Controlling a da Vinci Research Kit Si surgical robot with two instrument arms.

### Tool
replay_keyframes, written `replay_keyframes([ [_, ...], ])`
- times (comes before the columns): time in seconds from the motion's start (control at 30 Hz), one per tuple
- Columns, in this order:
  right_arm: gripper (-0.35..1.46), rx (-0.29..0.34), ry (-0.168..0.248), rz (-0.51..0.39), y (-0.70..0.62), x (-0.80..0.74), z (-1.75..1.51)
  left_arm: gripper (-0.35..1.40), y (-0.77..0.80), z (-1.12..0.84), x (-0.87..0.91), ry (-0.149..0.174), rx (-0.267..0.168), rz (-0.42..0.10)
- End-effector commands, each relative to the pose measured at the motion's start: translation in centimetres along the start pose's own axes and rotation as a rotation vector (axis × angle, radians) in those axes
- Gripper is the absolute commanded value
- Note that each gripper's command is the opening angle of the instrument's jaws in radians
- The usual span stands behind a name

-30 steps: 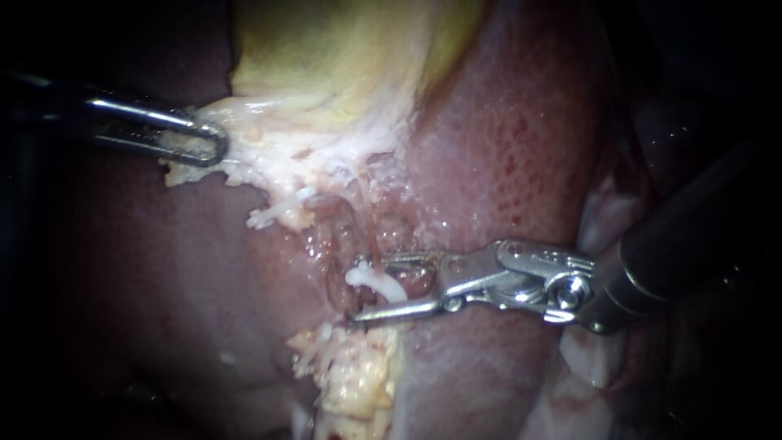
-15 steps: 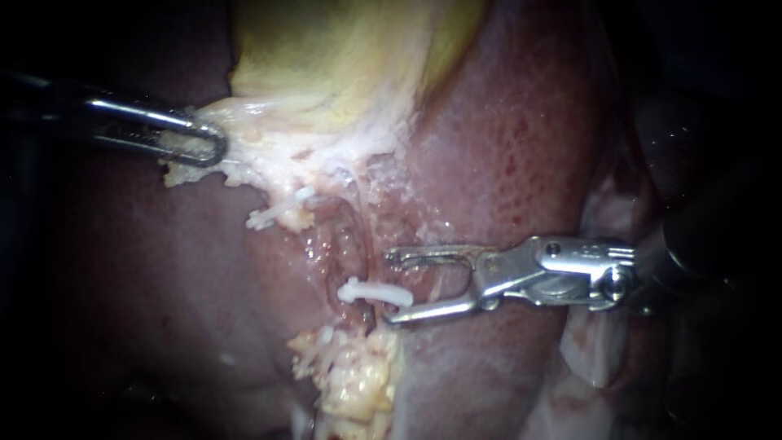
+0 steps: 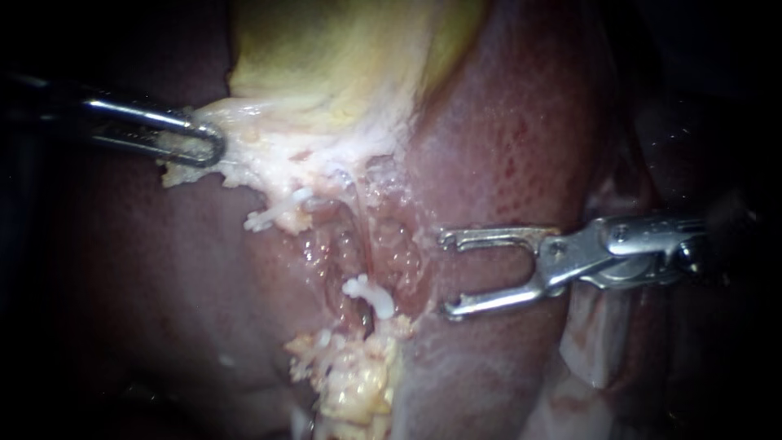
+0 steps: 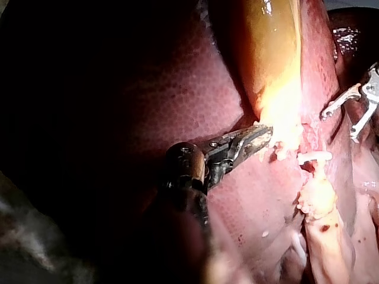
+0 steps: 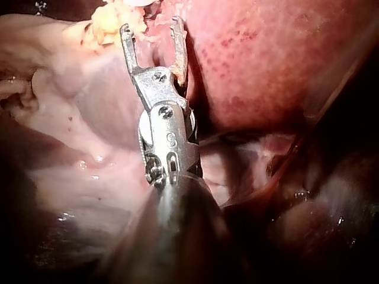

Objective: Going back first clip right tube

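A white clip sits across a thin reddish tube in the dissected bed below the yellow-green gallbladder. My right instrument stands to the right of the clip, apart from it, its two forked jaws open and empty. In the right wrist view the same jaws gape with nothing in them. My left instrument is shut on the pale tissue at the gallbladder's lower edge. The left wrist view shows it gripping that tissue, with the clip just ahead.
The dark red liver surrounds the bed on both sides. A lump of yellowish fatty tissue lies just below the clip. A second small white strand lies at the pale tissue's lower edge.
My right instrument has drawn back to the right, off the tube, leaving the white clip on it. Its jaws stay open. The left instrument has held still.
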Motion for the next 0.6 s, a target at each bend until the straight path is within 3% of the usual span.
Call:
replay_keyframes([
  [0.03,0.50,0.001,0.000,-0.009,0.00,0.01,-0.04,-0.35,0.00,0.00,0.00,0.000,0.000,0.000],
  [0.3,0.50,0.002,0.002,-0.026,0.01,0.10,-0.20,-0.35,0.00,0.03,0.00,0.001,0.002,0.000],
  [0.6,0.50,0.003,0.002,-0.026,-0.01,0.12,-0.20,-0.35,-0.02,0.40,-0.17,-0.007,-0.009,0.011],
])
